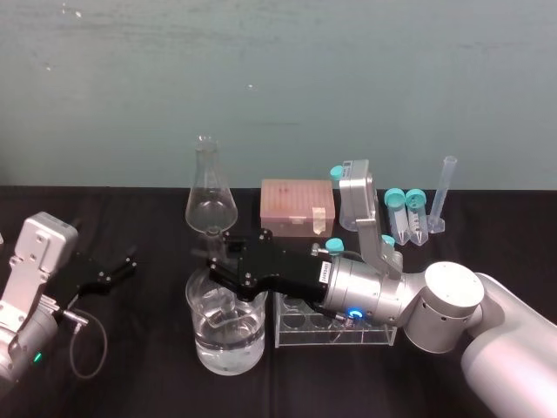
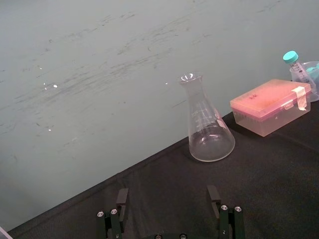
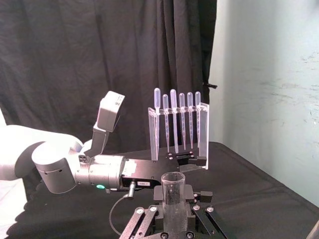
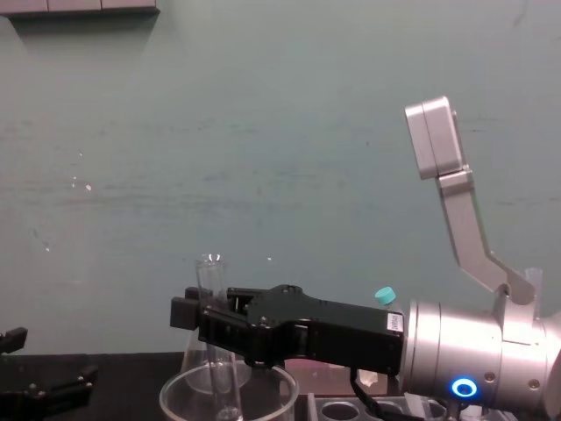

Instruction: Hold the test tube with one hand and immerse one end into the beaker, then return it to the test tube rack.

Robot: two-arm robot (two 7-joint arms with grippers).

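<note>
In the beaker (image 1: 228, 348) the test tube (image 4: 212, 289) looks dipped, right gripper (image 3: 175, 195) jaws pinching it; the rack (image 1: 331, 337) at three o'clock awaits, left gripper (image 2: 167, 193) spread.

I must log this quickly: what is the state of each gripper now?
Left gripper: open, holding nothing.
Right gripper: shut on the test tube, lower end inside the beaker.
</note>
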